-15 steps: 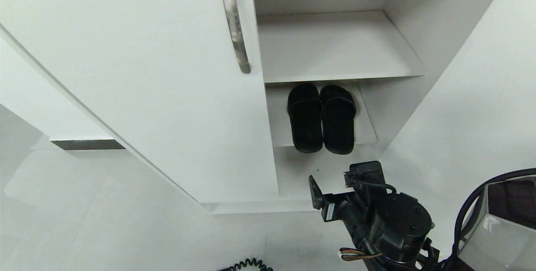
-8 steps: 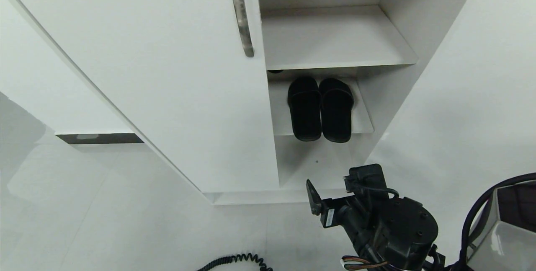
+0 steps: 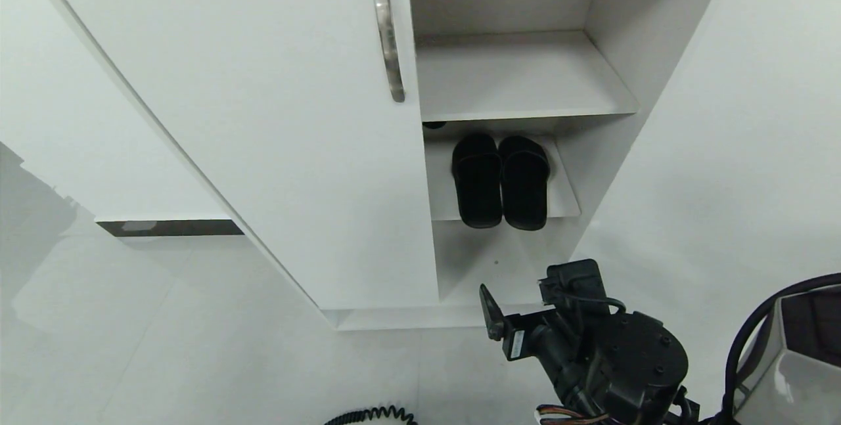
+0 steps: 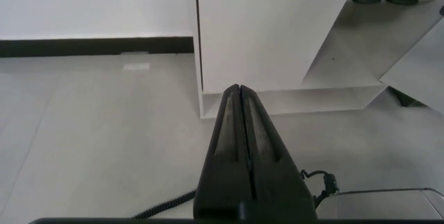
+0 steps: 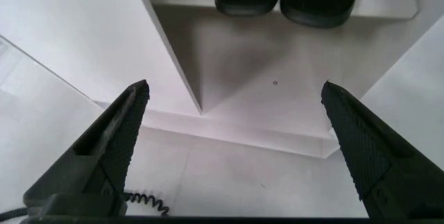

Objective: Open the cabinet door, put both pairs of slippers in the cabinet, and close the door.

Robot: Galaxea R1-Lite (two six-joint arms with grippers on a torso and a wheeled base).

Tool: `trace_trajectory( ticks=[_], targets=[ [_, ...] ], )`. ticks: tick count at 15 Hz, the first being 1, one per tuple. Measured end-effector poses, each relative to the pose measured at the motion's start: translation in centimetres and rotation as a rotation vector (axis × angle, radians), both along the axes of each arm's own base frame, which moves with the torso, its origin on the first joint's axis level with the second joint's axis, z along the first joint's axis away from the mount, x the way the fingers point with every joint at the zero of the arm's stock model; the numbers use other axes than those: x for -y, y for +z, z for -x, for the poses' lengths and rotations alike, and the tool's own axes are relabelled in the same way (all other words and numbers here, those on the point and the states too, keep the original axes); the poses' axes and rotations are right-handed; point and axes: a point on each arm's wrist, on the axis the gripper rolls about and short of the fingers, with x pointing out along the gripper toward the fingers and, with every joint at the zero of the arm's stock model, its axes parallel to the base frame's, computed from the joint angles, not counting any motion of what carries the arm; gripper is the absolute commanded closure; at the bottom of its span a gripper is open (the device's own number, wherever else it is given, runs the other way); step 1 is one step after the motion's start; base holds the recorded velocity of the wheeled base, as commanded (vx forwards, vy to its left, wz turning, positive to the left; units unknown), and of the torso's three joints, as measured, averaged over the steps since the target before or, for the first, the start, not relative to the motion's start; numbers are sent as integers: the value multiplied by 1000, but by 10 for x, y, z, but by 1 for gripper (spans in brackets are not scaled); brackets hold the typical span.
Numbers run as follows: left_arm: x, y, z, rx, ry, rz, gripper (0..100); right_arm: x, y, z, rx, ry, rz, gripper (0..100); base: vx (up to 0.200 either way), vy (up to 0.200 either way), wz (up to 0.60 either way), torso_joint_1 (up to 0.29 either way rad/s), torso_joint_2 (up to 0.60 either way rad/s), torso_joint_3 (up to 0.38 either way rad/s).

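1. SLIPPERS SHELVED: I judge the black slippers [image 3: 500, 180] to be light, rubbery and flexible. The safest hold looks like a pinch across both inner sole edges, or on a strap.
2. Matte black slides with broad straps, they lie side by side and touching, toes inward, on the cabinet's lower shelf [image 3: 569, 198], with the heels slightly over its front edge.
3. The cabinet door [image 3: 263, 116], a rigid white panel, stands open. I judge its metal handle [image 3: 389, 37] to be the place to grasp for closing.
4. My right gripper [image 5: 234, 89] is spread wide and empty, facing the cabinet opening below the slippers. My left gripper [image 4: 240, 89] is pressed closed on nothing, above the floor near the cabinet base.
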Motion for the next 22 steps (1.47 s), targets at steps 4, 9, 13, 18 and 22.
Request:
trace_trajectory(
  ticks=[4, 9, 13, 18, 22],
  targets=[
    [0, 0, 0, 0, 0, 1, 100, 0, -1, 1, -3, 3, 8, 0, 0, 0, 0, 2, 0, 201],
    [0, 0, 0, 0, 0, 3, 100, 2, -3, 3, -8, 5, 20, 0, 0, 0, 0, 3, 5, 206],
    [0, 0, 0, 0, 0, 3, 100, 2, -4, 3, -11, 7, 24, 0, 0, 0, 0, 2, 2, 206],
    [0, 0, 0, 0, 0, 6, 100, 4, -6, 4, -19, 21, 35, 0, 0, 0, 0, 5, 1, 196],
    [0, 0, 0, 0, 0, -1, 100, 5, -7, 9, -33, 124, 31, 0, 0, 0, 0, 2, 2, 108]
  ],
)
